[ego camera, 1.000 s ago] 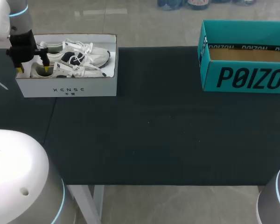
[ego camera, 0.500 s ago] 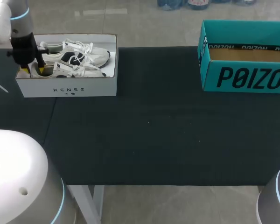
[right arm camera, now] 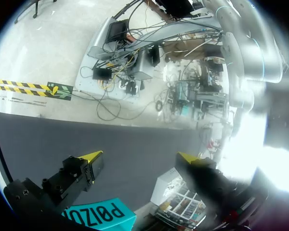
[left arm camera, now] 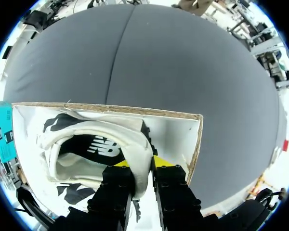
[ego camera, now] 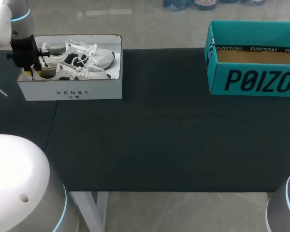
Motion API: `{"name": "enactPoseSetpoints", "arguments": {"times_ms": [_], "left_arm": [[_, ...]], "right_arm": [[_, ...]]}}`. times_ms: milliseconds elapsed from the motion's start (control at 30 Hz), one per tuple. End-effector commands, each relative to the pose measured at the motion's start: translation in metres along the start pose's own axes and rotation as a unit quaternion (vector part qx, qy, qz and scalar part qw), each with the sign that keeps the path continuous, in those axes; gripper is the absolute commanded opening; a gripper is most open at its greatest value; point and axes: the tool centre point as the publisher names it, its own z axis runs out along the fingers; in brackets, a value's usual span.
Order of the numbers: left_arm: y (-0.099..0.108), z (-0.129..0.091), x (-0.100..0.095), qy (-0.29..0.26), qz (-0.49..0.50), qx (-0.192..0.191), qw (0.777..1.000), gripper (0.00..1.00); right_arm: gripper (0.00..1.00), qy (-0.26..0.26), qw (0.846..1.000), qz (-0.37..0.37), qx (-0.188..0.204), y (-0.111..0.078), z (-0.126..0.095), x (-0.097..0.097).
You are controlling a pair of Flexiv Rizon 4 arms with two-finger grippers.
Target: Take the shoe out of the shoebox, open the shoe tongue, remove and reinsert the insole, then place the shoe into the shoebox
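Observation:
A white shoebox (ego camera: 72, 92) stands at the table's far left with white sneakers with dark linings lying in it. My left gripper (ego camera: 31, 72) reaches down into the box's left end. In the left wrist view my left gripper (left arm camera: 140, 163) is shut on the heel collar of the near sneaker (left arm camera: 86, 144), one yellow tip inside the collar and one outside, close to the box's end wall (left arm camera: 180, 139). My right gripper (right arm camera: 139, 156) is open and empty, held off the table.
A teal shoebox (ego camera: 253, 77) without a lid stands at the far right; its printed side (right arm camera: 98, 211) shows below my right gripper. The dark mat (ego camera: 159, 135) covers the table between the two boxes.
My left gripper has dropped into the white box and closed its fingers on the sneaker's heel. The box shifted very slightly to the right. The right arm has not moved.

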Motion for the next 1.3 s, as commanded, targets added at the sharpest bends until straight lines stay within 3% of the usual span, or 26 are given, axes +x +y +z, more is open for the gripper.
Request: {"name": "enactPoseSetpoints", "arguments": {"times_ms": [33, 367, 700, 1033, 1300], "left_arm": [[0.002, 0.002, -0.002, -0.001, 0.0, 0.0, 1.0, 0.0], [0.002, -0.005, 0.003, 0.005, 0.002, -0.009, 1.0, 0.0], [0.0, -0.033, 0.011, 0.01, -0.003, -0.03, 0.999, 0.0], [0.013, -0.102, 0.007, 0.009, -0.013, -0.065, 0.998, 0.0], [0.011, -0.186, 0.007, 0.026, -0.028, -0.106, 0.994, 0.0]], "right_arm": [[1.0, 0.003, 0.984, 0.0, 0.18, 0.008, 0.001, -0.002], [1.0, 0.003, 0.984, 0.0, 0.18, 0.008, 0.001, -0.002], [1.0, 0.003, 0.984, 0.0, 0.18, 0.008, 0.001, -0.002], [1.0, 0.003, 0.984, 0.0, 0.18, 0.008, 0.001, -0.002], [1.0, 0.003, 0.984, 0.0, 0.18, 0.008, 0.001, -0.002]]}}
